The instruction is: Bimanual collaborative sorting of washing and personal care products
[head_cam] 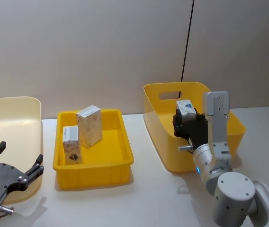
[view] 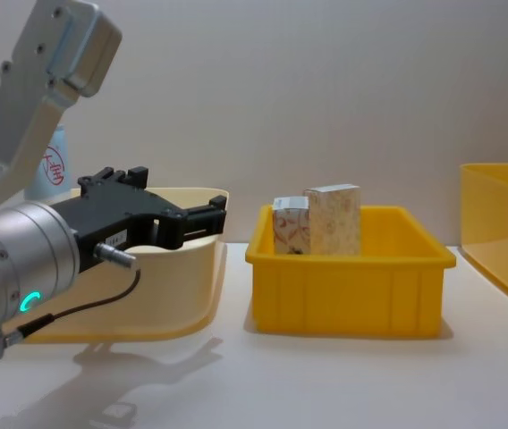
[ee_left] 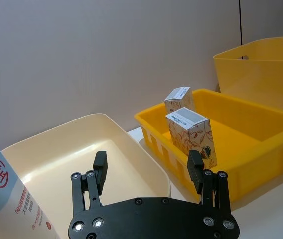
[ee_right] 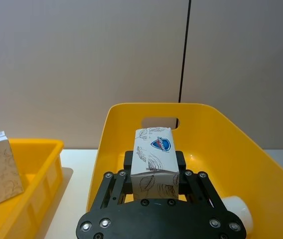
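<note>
The right gripper [ee_right: 153, 186] pinches a marbled carton [ee_right: 154, 158] between its fingers, holding it upright above the inside of the deep yellow bin [head_cam: 164, 142]. A white cap [ee_right: 237, 211] lies on the bin's floor just below and beside this gripper. The left gripper [ee_left: 149, 172] is spread with nothing between its fingers, hovering over the cream tub [ee_left: 57, 159]. A light-blue tube [ee_left: 9, 199] stands close beside it. Ahead of it, across the tub's rim, two cartons [ee_left: 191, 134] stand upright in the shallow yellow tray [ee_left: 261, 144] on the table [head_cam: 148, 198].
</note>
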`<state>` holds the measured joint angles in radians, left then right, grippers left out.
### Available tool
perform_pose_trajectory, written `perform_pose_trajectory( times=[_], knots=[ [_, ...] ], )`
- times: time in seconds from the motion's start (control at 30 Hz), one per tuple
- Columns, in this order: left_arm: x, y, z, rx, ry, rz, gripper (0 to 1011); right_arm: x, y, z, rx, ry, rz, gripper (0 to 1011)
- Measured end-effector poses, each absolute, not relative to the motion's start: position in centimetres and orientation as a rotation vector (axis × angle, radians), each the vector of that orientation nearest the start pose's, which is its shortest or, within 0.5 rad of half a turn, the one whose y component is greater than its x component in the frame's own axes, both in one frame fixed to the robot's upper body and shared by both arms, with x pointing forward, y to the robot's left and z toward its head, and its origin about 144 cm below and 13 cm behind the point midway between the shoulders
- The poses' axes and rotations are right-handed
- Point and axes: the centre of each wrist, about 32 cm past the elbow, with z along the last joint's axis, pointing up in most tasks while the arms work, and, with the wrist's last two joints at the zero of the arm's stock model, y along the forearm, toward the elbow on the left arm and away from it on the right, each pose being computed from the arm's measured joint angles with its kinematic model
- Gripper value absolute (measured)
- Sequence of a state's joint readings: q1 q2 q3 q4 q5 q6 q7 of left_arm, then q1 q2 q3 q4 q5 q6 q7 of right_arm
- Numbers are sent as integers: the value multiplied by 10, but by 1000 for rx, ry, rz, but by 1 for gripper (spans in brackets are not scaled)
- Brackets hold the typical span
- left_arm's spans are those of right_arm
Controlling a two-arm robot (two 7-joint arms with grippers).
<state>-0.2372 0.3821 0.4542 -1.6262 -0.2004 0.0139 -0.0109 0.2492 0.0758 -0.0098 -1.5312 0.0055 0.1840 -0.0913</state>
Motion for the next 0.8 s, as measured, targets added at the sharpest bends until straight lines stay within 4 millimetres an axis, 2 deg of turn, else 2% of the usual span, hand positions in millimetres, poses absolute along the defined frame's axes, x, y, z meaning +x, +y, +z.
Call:
perform_pose_trajectory(
  times=[0.17,0.47,0.63,0.8],
  knots=[
    [492,198,1204,61,-268,1124,1003,526,-245,1217,-43,-65,-1669,554],
    [492,198,1204,61,-268,1124,1003,527,-243,1216,-56,-48,-1669,850],
    [492,198,1204,61,-268,1124,1003,527,-242,1215,-61,-42,-1670,976],
    [492,198,1204,61,-268,1124,1003,527,-242,1215,-53,-49,-1667,1001]
  ],
)
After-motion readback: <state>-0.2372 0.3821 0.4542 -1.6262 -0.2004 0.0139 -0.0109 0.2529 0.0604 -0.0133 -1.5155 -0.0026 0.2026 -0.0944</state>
